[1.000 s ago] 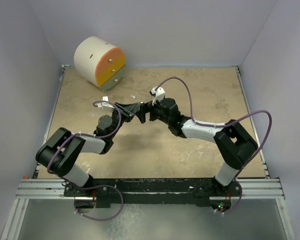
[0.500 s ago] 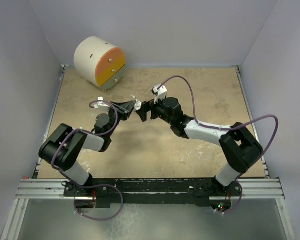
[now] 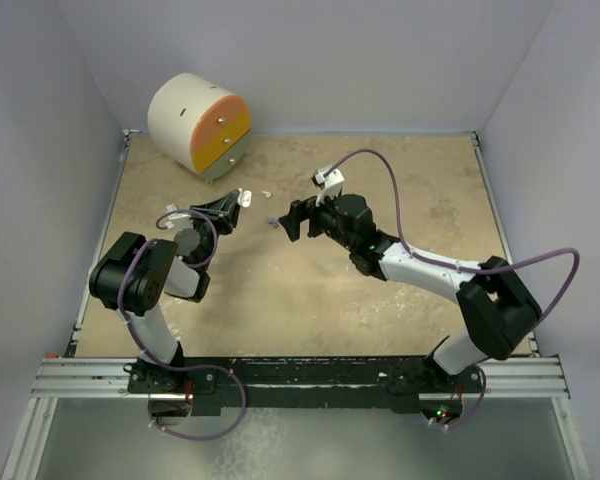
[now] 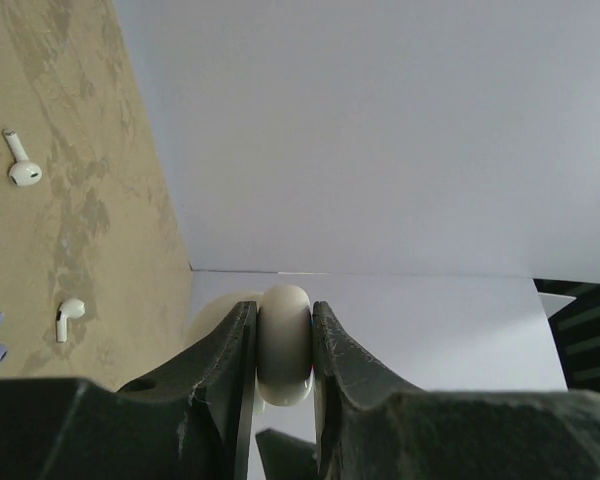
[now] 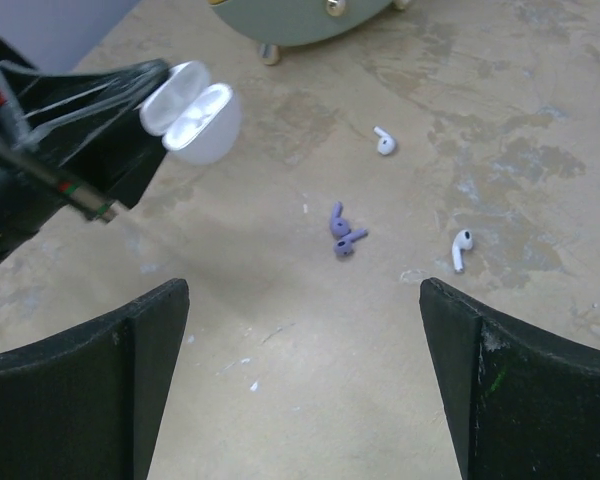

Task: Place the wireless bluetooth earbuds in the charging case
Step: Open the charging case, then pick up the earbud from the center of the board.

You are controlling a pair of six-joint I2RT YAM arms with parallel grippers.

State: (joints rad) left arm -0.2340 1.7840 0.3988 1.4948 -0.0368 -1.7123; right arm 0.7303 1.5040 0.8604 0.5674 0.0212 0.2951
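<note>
My left gripper (image 3: 230, 207) is shut on a white charging case (image 3: 243, 197) and holds it above the table; the left wrist view shows the jaws clamped on its rounded body (image 4: 284, 345). In the right wrist view the case (image 5: 192, 120) has its lid open. Two white earbuds (image 5: 383, 141) (image 5: 461, 248) and a purple pair (image 5: 342, 232) lie on the table between the arms. My right gripper (image 5: 305, 300) is open and empty, above the table just short of the purple pair. The purple bit (image 3: 273, 223) and one white earbud (image 3: 266, 193) show in the top view.
A round white drum with an orange and yellow face (image 3: 198, 122) stands at the back left corner. Pale walls close in the tan table (image 3: 430, 190) on three sides. Both white earbuds also show in the left wrist view (image 4: 22, 165) (image 4: 68, 317).
My left gripper has swung left and back with the case, away from the right gripper. My right gripper has drawn slightly back and the two arms have come apart.
</note>
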